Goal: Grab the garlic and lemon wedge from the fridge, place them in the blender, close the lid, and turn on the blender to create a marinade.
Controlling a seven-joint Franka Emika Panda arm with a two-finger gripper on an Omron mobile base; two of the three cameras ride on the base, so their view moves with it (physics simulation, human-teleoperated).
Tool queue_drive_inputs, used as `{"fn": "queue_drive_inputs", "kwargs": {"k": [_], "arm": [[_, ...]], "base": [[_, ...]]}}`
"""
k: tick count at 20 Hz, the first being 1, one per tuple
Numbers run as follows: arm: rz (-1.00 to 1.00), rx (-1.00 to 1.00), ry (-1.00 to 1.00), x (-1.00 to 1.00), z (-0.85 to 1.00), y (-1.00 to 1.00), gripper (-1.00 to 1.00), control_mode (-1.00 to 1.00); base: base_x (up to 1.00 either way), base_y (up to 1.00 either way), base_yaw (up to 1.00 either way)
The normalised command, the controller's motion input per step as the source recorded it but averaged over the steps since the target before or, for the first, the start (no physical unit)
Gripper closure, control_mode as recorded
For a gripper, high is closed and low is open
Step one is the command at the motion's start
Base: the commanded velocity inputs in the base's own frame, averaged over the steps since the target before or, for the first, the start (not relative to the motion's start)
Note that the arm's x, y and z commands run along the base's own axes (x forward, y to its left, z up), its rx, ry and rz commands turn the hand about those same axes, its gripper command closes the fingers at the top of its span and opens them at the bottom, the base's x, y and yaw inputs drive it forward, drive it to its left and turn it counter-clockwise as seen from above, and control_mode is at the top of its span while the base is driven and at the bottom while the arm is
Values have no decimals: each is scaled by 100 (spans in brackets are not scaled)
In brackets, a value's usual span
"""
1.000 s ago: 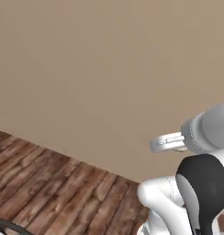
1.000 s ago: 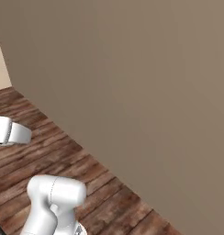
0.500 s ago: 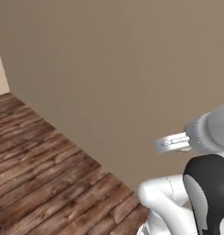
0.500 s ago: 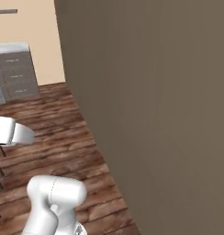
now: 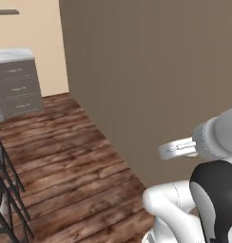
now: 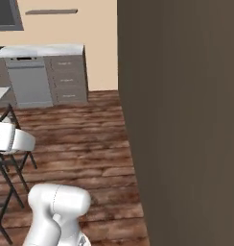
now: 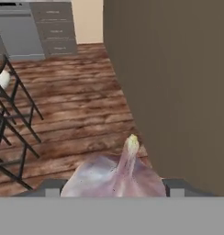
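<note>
While a broad brown-grey wall panel (image 6: 186, 120) rises to the right, I face a dark plank wooden floor (image 5: 65, 166) running along the base of that wall. Beyond the wall's far corner stand grey kitchen cabinets with drawers (image 6: 66, 79) against a beige wall. Left of the wall, thin black metal chair legs (image 7: 13, 114) stand on the floor. My gripper (image 7: 114, 186) holds the pinkish-white garlic bulb (image 7: 116, 176), pointed tip up, between its spread tips.
</note>
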Motion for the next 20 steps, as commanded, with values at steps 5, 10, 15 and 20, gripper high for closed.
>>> {"fn": "queue_drive_inputs", "kwargs": {"k": [5, 10, 15, 20], "arm": [[0, 0, 0, 0, 0, 0, 100, 100], [0, 0, 0, 0, 0, 0, 100, 100], [0, 0, 0, 0, 0, 0, 100, 100], [0, 0, 0, 0, 0, 0, 100, 100]], "base": [[100, 0, 45], [100, -10, 47], [100, -33, 45], [100, -45, 42]]}}
